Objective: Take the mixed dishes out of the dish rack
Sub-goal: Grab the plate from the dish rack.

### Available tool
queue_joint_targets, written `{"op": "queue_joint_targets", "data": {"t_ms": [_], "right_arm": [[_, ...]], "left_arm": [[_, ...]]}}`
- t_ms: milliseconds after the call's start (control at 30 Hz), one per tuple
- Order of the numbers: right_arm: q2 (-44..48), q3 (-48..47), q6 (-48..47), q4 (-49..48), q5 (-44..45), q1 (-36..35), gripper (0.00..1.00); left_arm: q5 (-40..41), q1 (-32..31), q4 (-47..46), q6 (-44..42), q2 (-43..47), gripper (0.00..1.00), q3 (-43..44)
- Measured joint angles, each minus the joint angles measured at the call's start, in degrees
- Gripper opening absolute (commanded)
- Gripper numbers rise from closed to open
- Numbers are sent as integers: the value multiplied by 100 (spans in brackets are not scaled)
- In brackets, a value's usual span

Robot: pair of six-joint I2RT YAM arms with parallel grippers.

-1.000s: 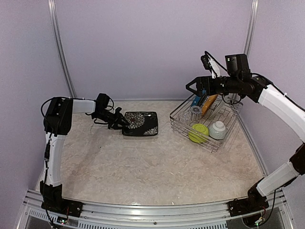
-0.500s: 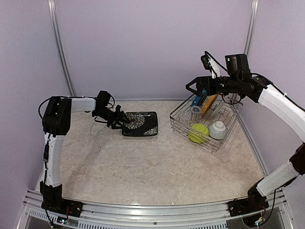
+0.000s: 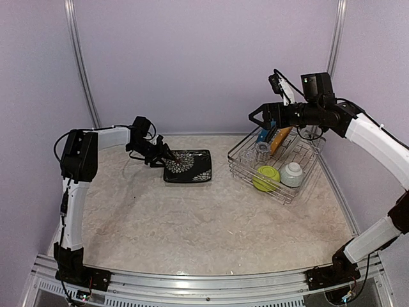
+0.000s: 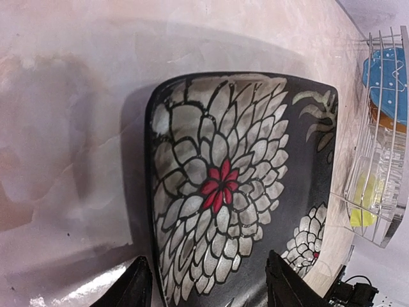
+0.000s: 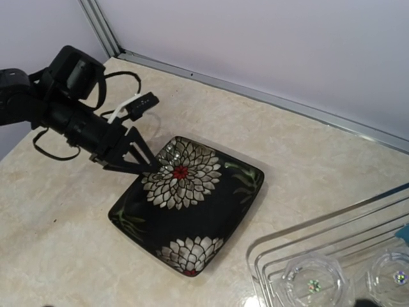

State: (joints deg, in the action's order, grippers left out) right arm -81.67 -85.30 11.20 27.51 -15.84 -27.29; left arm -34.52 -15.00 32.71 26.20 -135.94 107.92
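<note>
The black square plate [image 3: 190, 166] with white flowers lies flat on the table, left of the dish rack [image 3: 238, 167]. My left gripper [image 3: 170, 157] is open and empty, low over the plate's left part, its fingers [image 4: 137, 286] close to the plate's left edge. My right gripper [image 3: 257, 116] hovers above the rack's far left corner, jaws apart and empty. The rack holds a blue dotted plate [image 3: 262, 135] and a yellow plate [image 3: 280, 138] standing on edge, two clear glasses [image 3: 261, 151], a lime-green bowl [image 3: 266, 178] and a pale grey-green bowl [image 3: 292, 173]. No teal plate shows.
The rack's corner [image 5: 300, 246] and both glasses [image 5: 313, 281] show in the right wrist view, with the left gripper [image 5: 148, 163] on the black plate [image 5: 192, 217]. Purple walls stand close behind and to the right of the rack.
My left gripper has shifted slightly toward the back wall, still over the plate's left part. The right arm and the rack's dishes have not moved.
</note>
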Motion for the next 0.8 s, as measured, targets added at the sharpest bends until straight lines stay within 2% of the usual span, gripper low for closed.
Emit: {"op": "queue_joint_targets", "data": {"t_ms": [300, 500, 600, 633, 667, 800], "right_arm": [[-9, 0, 0, 0, 15, 0, 99], [-11, 0, 2, -9, 125, 0, 99], [-11, 2, 2, -44, 310, 0, 99], [-11, 2, 4, -55, 413, 0, 99], [-11, 2, 4, -74, 544, 0, 99], [-4, 15, 24, -136, 1296, 2, 99]], "left_arm": [[15, -90, 96, -111, -313, 59, 400], [118, -90, 184, -267, -310, 64, 450], [234, -72, 256, -369, -293, 90, 492], [302, -68, 291, -409, -256, 95, 496], [358, -57, 308, -435, -203, 98, 496], [678, 68, 417, -380, 129, 99, 492]]}}
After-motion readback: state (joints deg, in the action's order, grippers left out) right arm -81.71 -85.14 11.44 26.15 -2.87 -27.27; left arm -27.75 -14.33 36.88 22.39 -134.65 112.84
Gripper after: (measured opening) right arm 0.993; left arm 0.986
